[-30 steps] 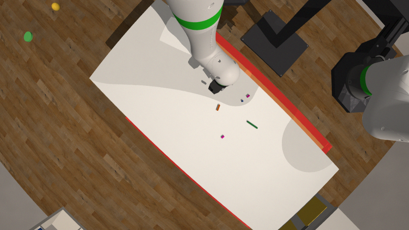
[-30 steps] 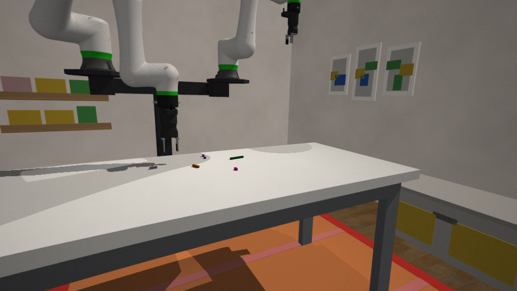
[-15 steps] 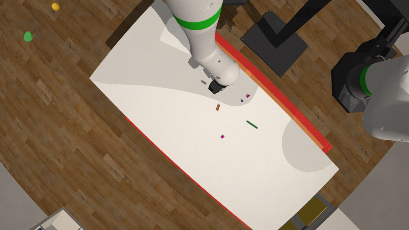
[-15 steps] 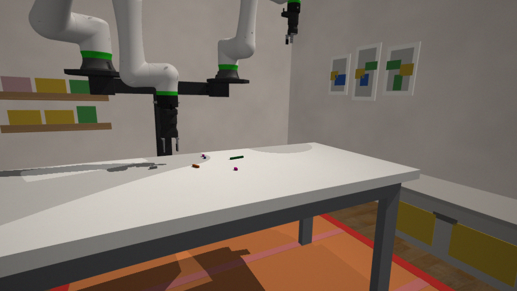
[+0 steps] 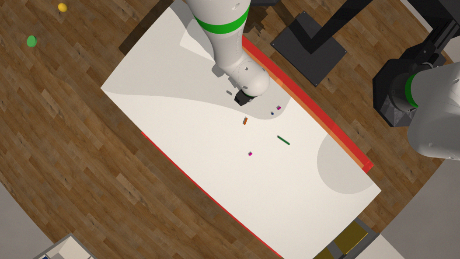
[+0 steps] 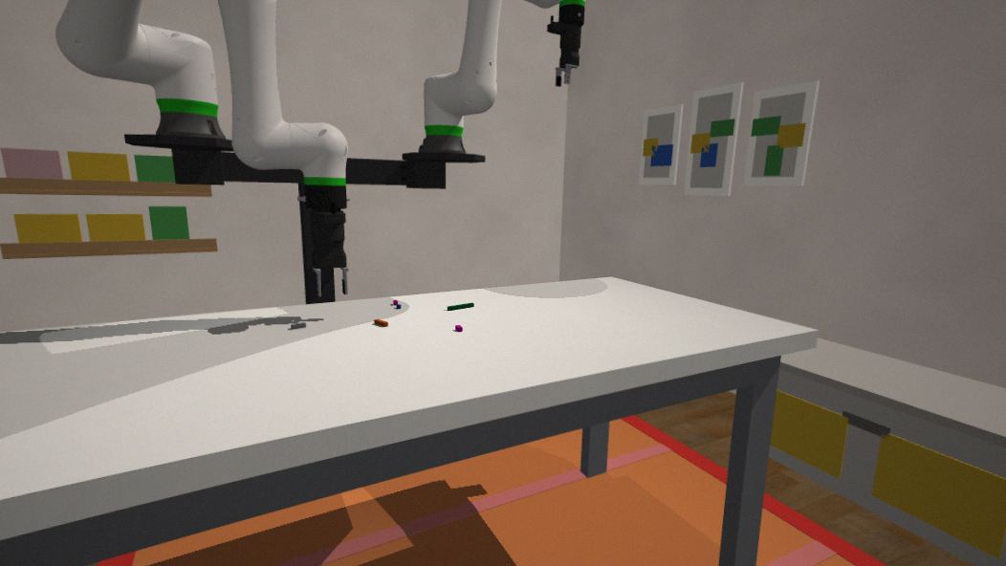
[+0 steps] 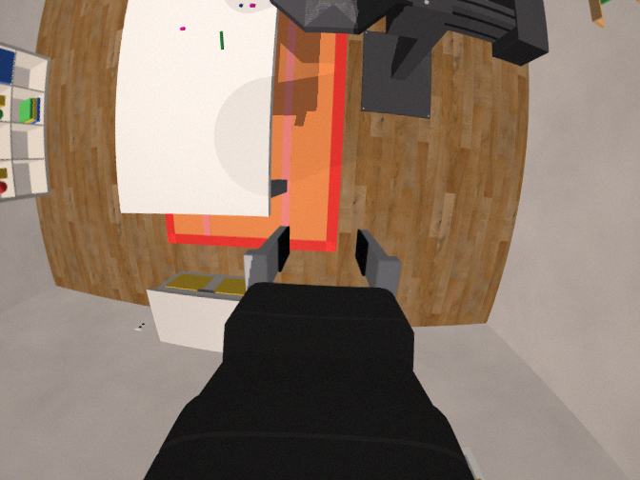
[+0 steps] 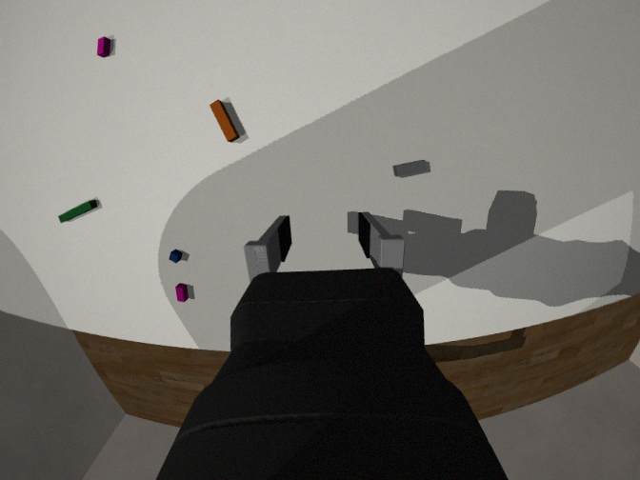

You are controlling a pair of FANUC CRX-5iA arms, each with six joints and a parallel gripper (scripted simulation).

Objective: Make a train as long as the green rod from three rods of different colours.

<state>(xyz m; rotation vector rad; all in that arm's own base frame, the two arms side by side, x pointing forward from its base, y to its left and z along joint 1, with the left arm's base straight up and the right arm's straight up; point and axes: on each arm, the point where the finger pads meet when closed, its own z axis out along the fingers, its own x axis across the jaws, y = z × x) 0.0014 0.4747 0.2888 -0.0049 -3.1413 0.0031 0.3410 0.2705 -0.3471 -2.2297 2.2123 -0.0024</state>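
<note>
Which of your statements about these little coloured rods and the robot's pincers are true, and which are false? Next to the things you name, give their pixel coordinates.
1. The right pincer (image 6: 331, 281) (image 8: 324, 228) is open and empty. True.
2. There are two green rods. False: there is one green rod (image 5: 283, 140) (image 6: 460, 306) (image 7: 221, 40) (image 8: 77, 210).
3. The blue rod (image 5: 272, 113) (image 6: 399, 306) (image 7: 240, 5) (image 8: 175, 255) lies nearer a magenta rod (image 5: 278, 107) (image 6: 395, 301) (image 7: 251, 5) (image 8: 182, 292) than the green rod. True.
4. The orange and grey rods touch. False: the orange rod (image 5: 245, 120) (image 6: 380, 322) (image 8: 224, 120) and grey rod (image 5: 228, 92) (image 6: 297, 325) (image 8: 411, 168) lie apart.
5. The left pincer grips a rod. False: the left pincer (image 6: 563, 76) (image 7: 323, 241) is open and empty.

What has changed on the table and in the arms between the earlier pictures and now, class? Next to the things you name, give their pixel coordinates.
Nothing visibly changed. The green rod (image 5: 283, 140) (image 6: 460, 307) (image 7: 221, 40) (image 8: 77, 210) and the other rods lie where they lay, and both arms hold their poses. The left gripper (image 6: 563, 75) (image 7: 323, 241) and right gripper (image 6: 331, 281) (image 8: 324, 228) are open, and neither took hold of anything.
</note>
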